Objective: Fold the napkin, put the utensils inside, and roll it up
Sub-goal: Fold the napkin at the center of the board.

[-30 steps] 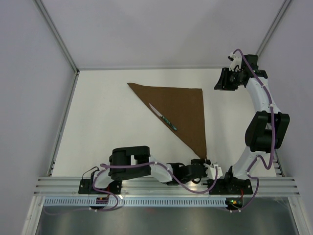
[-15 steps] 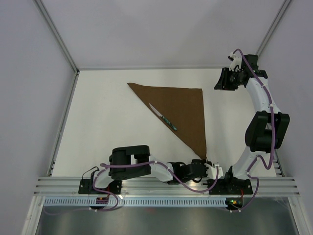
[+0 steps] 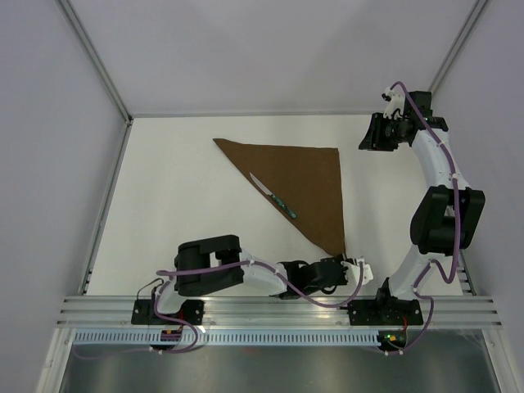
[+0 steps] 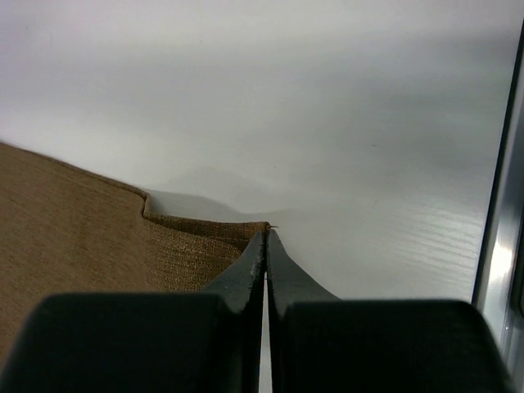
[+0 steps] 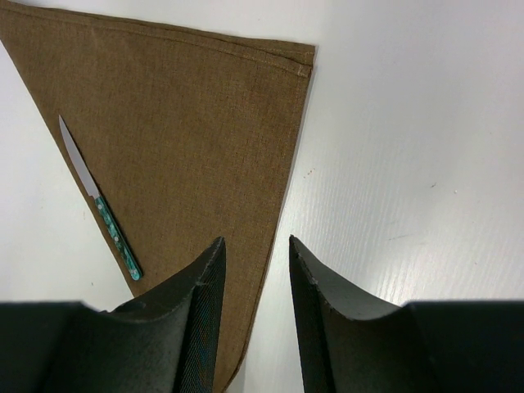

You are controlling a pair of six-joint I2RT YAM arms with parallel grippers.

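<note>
The brown napkin [image 3: 304,180] lies folded into a triangle on the white table, its long point toward the near edge. The knife [image 3: 274,197], silver blade and teal handle, lies on the napkin's left slanted edge. My left gripper [image 3: 350,262] is low at the napkin's near point. In the left wrist view, my left gripper [image 4: 267,234] is shut, with the slightly raised napkin [image 4: 74,229] corner at its tips. My right gripper [image 3: 368,136] hangs open above the table beside the far right corner. The right wrist view shows my right gripper [image 5: 255,242], the napkin [image 5: 180,131] and the knife [image 5: 103,211] below.
A metal rail [image 3: 270,306] runs along the near edge behind my left arm; it also shows in the left wrist view [image 4: 501,246]. Pale walls close the table at the left, far and right sides.
My left arm has shifted a little farther from the near edge. The napkin's near point has moved with it. The right arm and knife have not moved.
</note>
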